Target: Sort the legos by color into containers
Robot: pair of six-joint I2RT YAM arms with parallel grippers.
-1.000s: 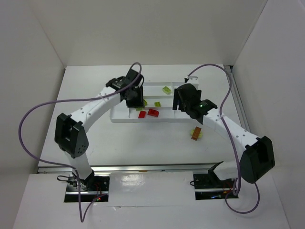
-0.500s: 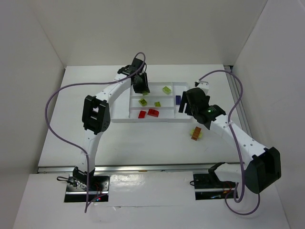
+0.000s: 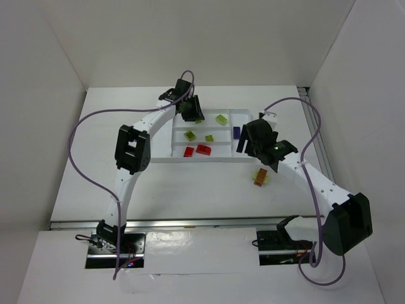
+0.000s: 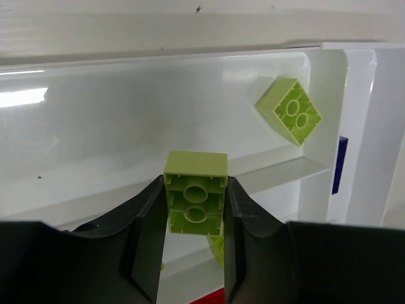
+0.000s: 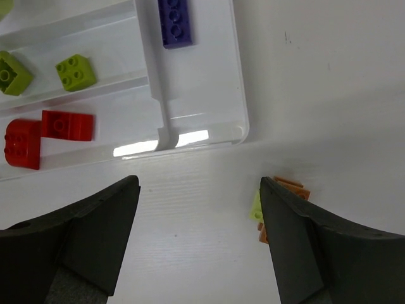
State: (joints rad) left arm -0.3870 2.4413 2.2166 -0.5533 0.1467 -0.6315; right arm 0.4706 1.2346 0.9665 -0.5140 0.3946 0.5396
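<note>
My left pincer is closed on a held lime green brick, with one finger pressed against each of its sides. It hangs over the far long slot of the white tray. In that slot a second lime green brick lies turned at an angle near the right end. My right pincer is spread wide with nothing between its fingers. It sits above the bare desk, just off the tray's near right corner. By its right finger an orange-brown brick lies on the desk outside the tray, touching a small lime green piece. Further out, a dark blue brick lies lengthwise in the narrow slot at the tray's right end. In the middle long slot a third lime green brick sits near a fourth lime green brick. In the near long slot a flat red brick touches a rounded red brick.
</note>
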